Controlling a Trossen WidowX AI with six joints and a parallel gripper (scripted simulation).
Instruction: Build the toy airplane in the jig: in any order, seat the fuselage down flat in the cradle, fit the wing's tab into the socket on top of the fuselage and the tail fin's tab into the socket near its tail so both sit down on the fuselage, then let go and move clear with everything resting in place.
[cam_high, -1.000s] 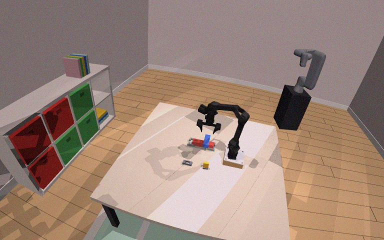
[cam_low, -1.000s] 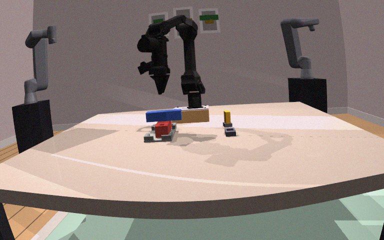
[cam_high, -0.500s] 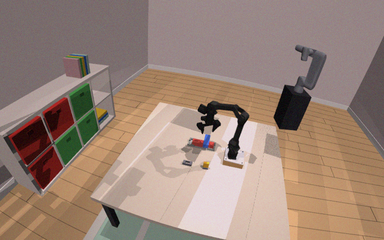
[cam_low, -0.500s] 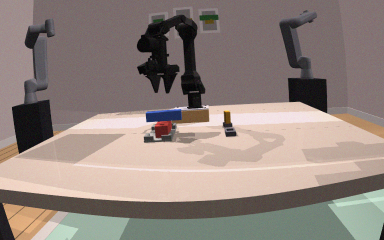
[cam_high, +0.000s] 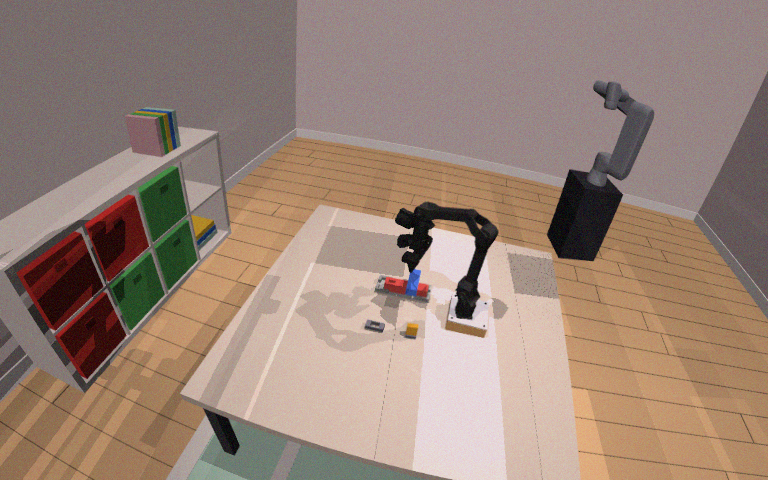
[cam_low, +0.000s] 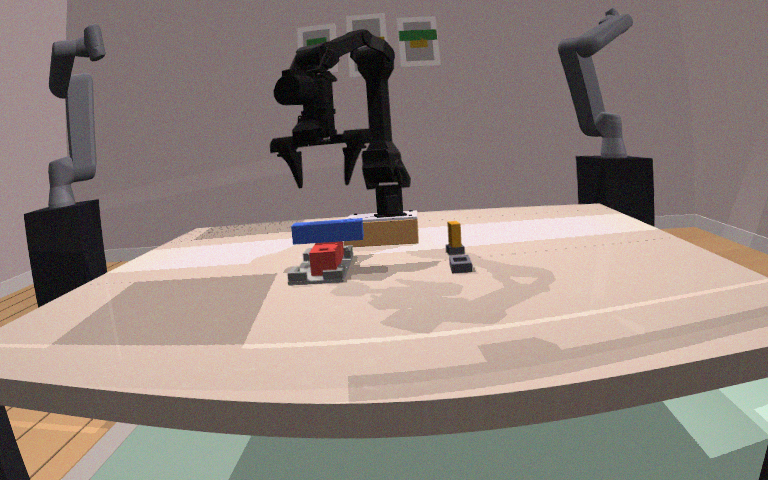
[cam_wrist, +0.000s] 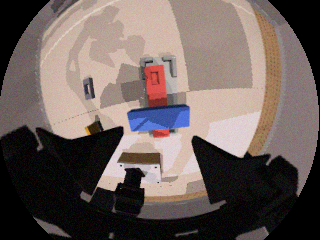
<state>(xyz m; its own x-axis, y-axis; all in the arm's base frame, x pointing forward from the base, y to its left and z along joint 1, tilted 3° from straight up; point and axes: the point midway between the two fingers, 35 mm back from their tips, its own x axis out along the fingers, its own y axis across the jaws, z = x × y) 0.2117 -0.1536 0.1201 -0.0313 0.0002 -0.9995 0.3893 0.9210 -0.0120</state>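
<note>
The red fuselage (cam_high: 394, 284) (cam_low: 325, 260) (cam_wrist: 155, 92) lies lengthwise in the grey cradle (cam_low: 297, 278) (cam_wrist: 171, 82) and looks level. The blue wing (cam_high: 414, 283) (cam_low: 327, 231) (cam_wrist: 159, 118) lies across its top; its tab and socket are hidden. The socket near the tail shows empty in the wrist view. The yellow tail fin (cam_high: 412, 328) (cam_low: 453, 233) (cam_wrist: 92, 128) stands upright in a small dark holder (cam_low: 454, 249), apart from the fuselage. My gripper (cam_low: 323, 185) (cam_wrist: 159, 135) is open and empty, above the wing and not touching it, its fingers spread along the wing's length.
A small dark grey holder (cam_high: 374, 326) (cam_low: 460, 263) (cam_wrist: 86, 88) with nothing in it lies near the tail fin. The arm's base block (cam_high: 466, 324) (cam_low: 390, 232) stands close behind the cradle and fin. A shelf with red and green bins is to the left of the table in the top view.
</note>
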